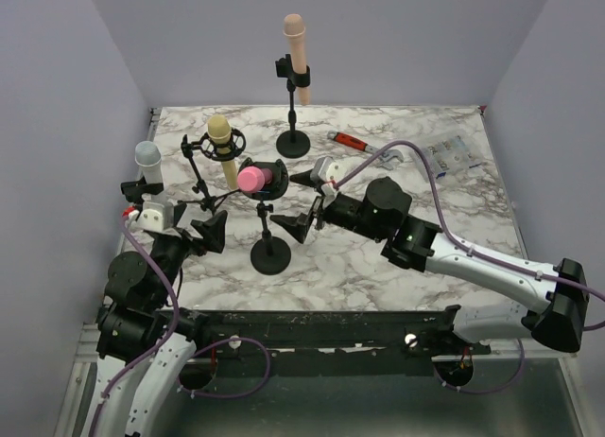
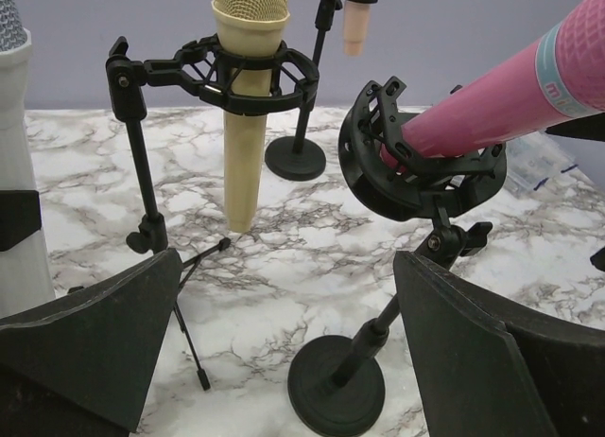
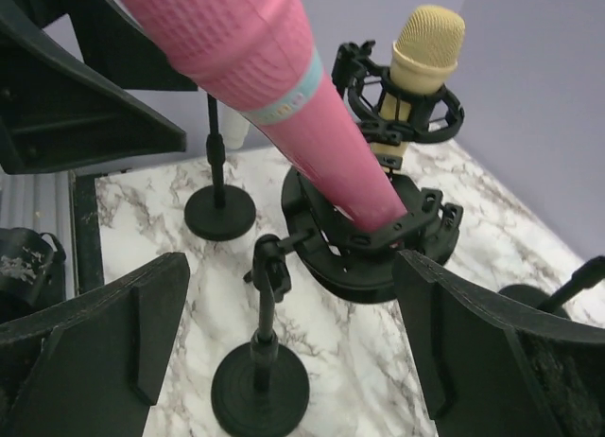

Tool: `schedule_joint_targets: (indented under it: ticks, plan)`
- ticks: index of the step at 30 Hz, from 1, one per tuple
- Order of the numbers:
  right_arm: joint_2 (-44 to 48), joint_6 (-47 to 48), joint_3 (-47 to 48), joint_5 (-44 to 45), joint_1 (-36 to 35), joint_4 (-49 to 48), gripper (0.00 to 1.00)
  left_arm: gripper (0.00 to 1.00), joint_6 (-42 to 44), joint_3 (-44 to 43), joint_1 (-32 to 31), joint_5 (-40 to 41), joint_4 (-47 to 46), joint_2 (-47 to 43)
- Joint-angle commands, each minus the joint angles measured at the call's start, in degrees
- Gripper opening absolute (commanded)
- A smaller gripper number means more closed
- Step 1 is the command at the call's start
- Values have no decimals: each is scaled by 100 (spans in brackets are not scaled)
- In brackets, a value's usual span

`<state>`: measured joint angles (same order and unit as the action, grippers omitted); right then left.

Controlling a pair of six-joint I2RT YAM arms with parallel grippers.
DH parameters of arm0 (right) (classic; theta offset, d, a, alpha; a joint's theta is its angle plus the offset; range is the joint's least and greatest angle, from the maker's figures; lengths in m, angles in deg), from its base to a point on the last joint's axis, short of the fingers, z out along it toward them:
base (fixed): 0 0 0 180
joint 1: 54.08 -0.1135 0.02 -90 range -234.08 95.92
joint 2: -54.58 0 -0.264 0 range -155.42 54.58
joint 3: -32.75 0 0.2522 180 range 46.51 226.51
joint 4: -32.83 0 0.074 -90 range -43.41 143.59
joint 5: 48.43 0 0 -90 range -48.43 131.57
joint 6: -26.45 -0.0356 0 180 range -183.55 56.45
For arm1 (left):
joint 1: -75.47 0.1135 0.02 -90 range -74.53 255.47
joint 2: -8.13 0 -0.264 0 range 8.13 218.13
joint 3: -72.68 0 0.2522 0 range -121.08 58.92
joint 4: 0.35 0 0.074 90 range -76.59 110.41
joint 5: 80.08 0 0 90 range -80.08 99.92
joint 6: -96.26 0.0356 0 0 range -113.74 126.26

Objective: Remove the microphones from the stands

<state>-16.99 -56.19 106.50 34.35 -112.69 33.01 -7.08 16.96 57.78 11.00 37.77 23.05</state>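
A pink microphone (image 1: 253,179) lies tilted in a black shock mount (image 1: 271,175) on a round-based stand (image 1: 270,256) at mid-table. My left gripper (image 1: 212,219) hangs open just left of the stand. The left wrist view has the stand's base (image 2: 337,392) between its fingers (image 2: 90,342), and the pink microphone (image 2: 492,101) up at the right. On the stand's right side is my right gripper (image 1: 301,202), also open. Through its wrist camera, the pink microphone (image 3: 274,78) points at the lens over the mount (image 3: 369,253) and the base (image 3: 260,392). Neither gripper touches anything.
A yellow microphone (image 1: 221,144) stands in a tripod shock mount just behind the pink one. A peach microphone (image 1: 295,42) on a tall stand is at the back, a pale grey one (image 1: 148,163) at the left. A red-handled tool (image 1: 352,142) and a plastic packet (image 1: 452,156) lie back right.
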Motion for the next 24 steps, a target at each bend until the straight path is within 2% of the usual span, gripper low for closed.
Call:
schedule_joint_targets:
  ticks: [1,8,24]
  plan:
    - [-5,752,-167,553,-302,-1153,97,99,104,184,29,188,-398,-175]
    - [-421,1131,-75,591,-333,-1918,93,99,277,325,38,147,-419,-312]
    - [-1335,1449,470,616,-335,-2573,79,99,306,381,64,-71,-458,-388]
